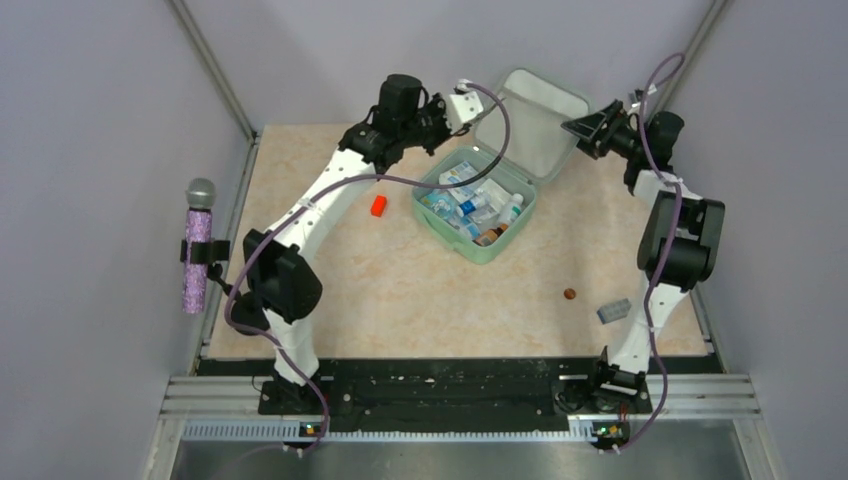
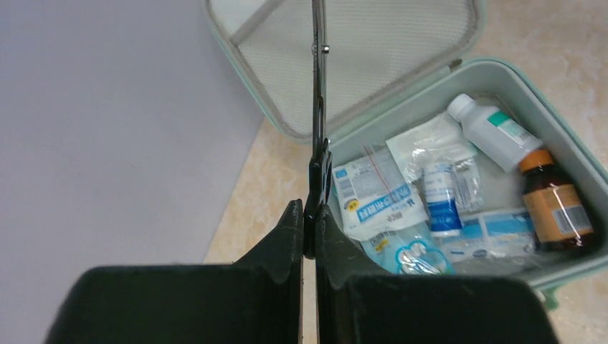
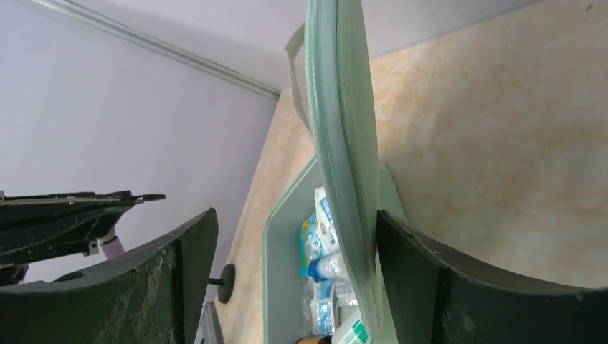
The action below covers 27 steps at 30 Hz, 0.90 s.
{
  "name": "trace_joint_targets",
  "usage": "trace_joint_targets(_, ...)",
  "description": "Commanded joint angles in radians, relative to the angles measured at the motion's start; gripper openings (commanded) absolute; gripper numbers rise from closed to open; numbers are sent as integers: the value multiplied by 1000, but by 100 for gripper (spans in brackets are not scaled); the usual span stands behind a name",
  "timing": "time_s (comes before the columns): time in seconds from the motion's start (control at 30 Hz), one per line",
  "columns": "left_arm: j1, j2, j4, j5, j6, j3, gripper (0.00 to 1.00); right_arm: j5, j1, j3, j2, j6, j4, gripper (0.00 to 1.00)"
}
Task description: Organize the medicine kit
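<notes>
Kit [image 1: 478, 255] sits open at back-centre of the table [image 1: 400, 300], with its lid [image 1: 530, 120] upright on the 1 o'clock side. Right gripper [image 3: 295, 215] is nearer: jaws apart, straddling the lid's 3 o'clock edge. We judge a lid move comes next. Left gripper [image 2: 310, 215], at the lid's 9 o'clock, is clamped on a thin metal tool [image 2: 317, 107]. Orange block [image 1: 378, 205] lies apart at 9 o'clock.

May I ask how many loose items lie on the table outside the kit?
3: orange block left of kit; brown disc, grey packet near right arm. More may be hidden.
</notes>
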Motion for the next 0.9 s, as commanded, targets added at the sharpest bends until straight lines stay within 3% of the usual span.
trace_joint_targets(0.0, 2, 25, 207, 14, 84, 45, 0, -9, -4, 96, -76, -123, -100, 78)
trace_joint_targets(0.17, 1, 56, 353, 84, 93, 46, 0, -1, -1, 184, -58, -172, -169, 73)
trace_joint_targets(0.47, 2, 124, 580, 150, 118, 43, 0, 8, 55, 255, -70, -272, -228, 52)
trace_joint_targets(0.87, 10, 127, 353, 285, 438, 93, 0, 2, 147, 236, -186, -468, -348, 33)
